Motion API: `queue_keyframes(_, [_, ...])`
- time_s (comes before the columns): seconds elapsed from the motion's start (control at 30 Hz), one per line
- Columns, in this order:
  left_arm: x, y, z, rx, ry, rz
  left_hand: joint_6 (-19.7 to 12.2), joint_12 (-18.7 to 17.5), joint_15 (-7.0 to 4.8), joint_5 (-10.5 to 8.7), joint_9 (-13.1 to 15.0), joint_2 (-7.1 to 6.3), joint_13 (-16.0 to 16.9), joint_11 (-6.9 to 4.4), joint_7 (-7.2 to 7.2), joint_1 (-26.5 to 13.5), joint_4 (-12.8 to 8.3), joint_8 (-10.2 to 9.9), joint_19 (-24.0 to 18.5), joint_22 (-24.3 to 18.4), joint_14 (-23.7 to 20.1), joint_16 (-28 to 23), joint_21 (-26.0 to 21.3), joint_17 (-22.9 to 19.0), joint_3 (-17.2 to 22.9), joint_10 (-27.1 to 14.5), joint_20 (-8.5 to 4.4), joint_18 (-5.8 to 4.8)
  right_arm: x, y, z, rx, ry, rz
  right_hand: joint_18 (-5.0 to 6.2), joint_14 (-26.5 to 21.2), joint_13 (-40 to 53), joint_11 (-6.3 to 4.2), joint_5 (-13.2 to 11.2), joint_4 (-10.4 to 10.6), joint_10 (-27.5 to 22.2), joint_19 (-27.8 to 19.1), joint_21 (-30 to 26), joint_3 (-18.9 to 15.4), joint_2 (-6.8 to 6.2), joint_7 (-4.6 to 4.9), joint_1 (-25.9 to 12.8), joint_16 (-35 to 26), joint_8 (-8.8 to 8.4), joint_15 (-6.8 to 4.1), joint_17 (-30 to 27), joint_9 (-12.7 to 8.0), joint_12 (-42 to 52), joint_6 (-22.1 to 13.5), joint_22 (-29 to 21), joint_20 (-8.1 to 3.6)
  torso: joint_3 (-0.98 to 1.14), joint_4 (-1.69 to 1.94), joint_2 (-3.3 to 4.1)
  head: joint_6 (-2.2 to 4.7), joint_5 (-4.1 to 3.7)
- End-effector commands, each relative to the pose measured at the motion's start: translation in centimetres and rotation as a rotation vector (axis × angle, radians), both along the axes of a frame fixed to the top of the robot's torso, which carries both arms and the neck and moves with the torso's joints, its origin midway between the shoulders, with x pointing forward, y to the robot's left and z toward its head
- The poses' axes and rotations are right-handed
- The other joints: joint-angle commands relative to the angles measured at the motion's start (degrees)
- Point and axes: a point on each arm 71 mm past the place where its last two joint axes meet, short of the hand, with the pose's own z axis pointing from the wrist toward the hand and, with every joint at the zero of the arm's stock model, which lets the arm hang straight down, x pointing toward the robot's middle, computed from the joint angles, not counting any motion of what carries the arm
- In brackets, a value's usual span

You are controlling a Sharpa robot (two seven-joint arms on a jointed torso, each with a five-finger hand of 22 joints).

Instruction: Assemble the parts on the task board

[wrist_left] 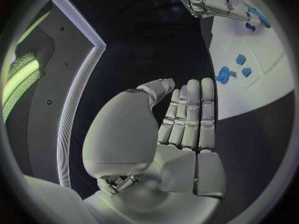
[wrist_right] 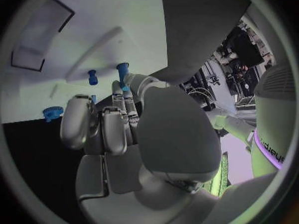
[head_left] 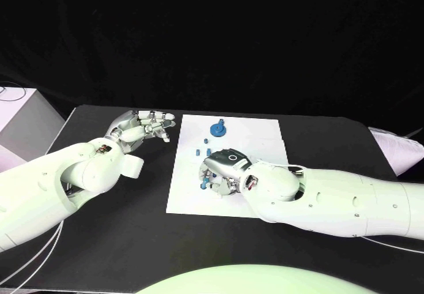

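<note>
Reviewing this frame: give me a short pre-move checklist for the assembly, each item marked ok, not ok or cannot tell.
1. Task board lies flat on the table: ok.
2. Left hand is off the board, holding nothing, fingers straight in its wrist view: ok.
3. Right hand is over the board among the small blue parts: ok.
4. Right hand actually grips a part: cannot tell.
5. Blue gear lies apart from both hands: ok.
</note>
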Motion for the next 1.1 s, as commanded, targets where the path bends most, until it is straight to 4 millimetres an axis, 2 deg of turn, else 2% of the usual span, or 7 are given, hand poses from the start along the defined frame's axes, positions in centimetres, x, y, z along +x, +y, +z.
queue_keyframes(0.03, [-0.06,-0.19,0.10,-0.011,-0.001,-0.012,-0.4,0.3,0.13,0.25,-0.1,0.06,-0.1,0.17,0.07,0.4,0.1,0.3,0.2,-0.1,0.1,-0.4,-0.2,-0.1,-0.2,-0.4,-0.05,0.86,-0.17,0.02,-0.57,-0.050,0.005,0.010,-1.11,1.7,0.0,-0.36,0.1,-0.1,0.6,1.8,0.0,0.4,0.02,0.14,0.0,0.1,0.21,-0.11,0.1,0.1,0.2,-0.3,4.5,-0.14,-0.02,-0.05,-0.05,-0.05,-0.03])
queue_keyframes(0.2, [-0.06,-0.18,0.10,-0.010,-0.001,-0.011,-0.4,0.3,0.13,0.25,-0.1,0.06,-0.1,0.17,0.07,0.4,0.1,0.3,0.2,-0.1,0.1,-0.4,-0.2,-0.1,-0.2,-0.4,-0.05,0.86,-0.30,0.15,-0.69,-0.046,0.022,0.030,-1.00,1.7,-0.1,0.13,-0.3,-0.1,-0.8,1.6,-0.9,0.3,-2.11,0.57,-2.7,0.1,-0.41,0.40,-0.1,0.0,-0.1,-1.6,4.2,0.16,-0.07,-0.05,-0.09,-0.01,0.06])
queue_keyframes(0.27, [-0.06,-0.17,0.09,-0.010,0.000,-0.010,-0.4,0.3,0.13,0.25,-0.1,0.06,-0.1,0.17,0.07,0.4,0.1,0.3,0.2,-0.1,0.1,-0.4,-0.2,-0.1,-0.2,-0.4,-0.05,0.86,-0.33,0.16,-0.73,-0.044,0.027,0.035,-0.75,1.5,-0.2,0.59,-0.2,-0.3,-3.2,1.2,-2.5,-2.6,-2.98,0.75,-5.2,-0.1,-1.78,0.72,-0.3,-0.5,0.0,-4.2,3.6,0.55,-0.04,-0.06,-0.11,-0.01,0.07])
queue_keyframes(0.37, [-0.05,-0.17,0.08,-0.010,0.000,-0.010,-0.4,0.3,0.13,0.25,-0.1,0.06,-0.1,0.17,0.07,0.4,0.1,0.3,0.2,-0.1,0.1,-0.4,-0.2,-0.1,-0.2,-0.4,-0.05,0.86,-0.30,0.10,-0.81,-0.046,0.035,0.035,-0.22,1.4,-0.2,0.68,-1.3,-0.7,-6.1,0.5,-5.8,-7.5,-2.71,0.69,-6.3,-0.3,-3.35,0.73,-0.8,-1.2,0.0,-6.8,2.1,0.87,-0.04,-0.05,-0.11,0.00,0.01])
queue_keyframes(0.5, [-0.04,-0.16,0.08,-0.010,0.000,-0.009,-0.4,0.3,0.13,0.25,-0.1,0.06,-0.1,0.17,0.07,0.4,0.1,0.3,0.2,-0.1,0.1,-0.4,-0.2,-0.1,-0.2,-0.4,-0.05,0.86,-0.23,-0.01,-0.88,-0.050,0.040,0.026,0.61,0.3,-0.1,0.97,-1.0,0.7,-9.0,-0.5,-11.3,-15.5,-0.42,1.19,-3.8,-2.4,-4.28,1.06,-4.8,-1.9,1.1,-8.3,-0.5,1.11,-0.03,-0.03,-0.06,0.07,-0.01])
queue_keyframes(0.83, [-0.04,-0.17,0.07,-0.009,0.001,-0.010,-0.4,0.3,0.13,0.25,-0.1,0.06,-0.1,0.17,0.07,0.4,0.1,0.3,0.2,-0.1,0.1,-0.4,-0.2,-0.1,-0.2,-0.4,-0.05,0.86,-0.01,-0.26,-0.78,-0.034,0.027,-0.004,0.87,-0.1,-0.2,1.59,-0.7,4.8,-13.2,-0.6,-13.9,-23.1,1.00,1.64,0.7,-3.0,-4.96,1.53,-6.2,-2.6,2.2,-9.4,-1.8,1.45,-0.01,-0.01,-0.01,0.15,-0.03])
queue_keyframes(1.1, [-0.05,-0.17,0.06,-0.009,0.002,-0.011,-0.4,0.3,0.13,0.25,-0.1,0.06,-0.1,0.17,0.07,0.4,0.1,0.3,0.2,-0.1,0.1,-0.4,-0.2,-0.1,-0.2,-0.4,-0.05,0.86,0.23,-0.48,-0.66,-0.014,0.011,-0.033,0.93,-0.2,-0.3,2.55,-0.3,5.7,-18.3,-0.5,-15.0,-27.8,0.49,1.65,2.5,-3.0,-5.84,2.27,-6.5,-3.9,1.8,-13.7,-2.4,1.99,-0.02,-0.05,-0.04,0.33,-0.13])
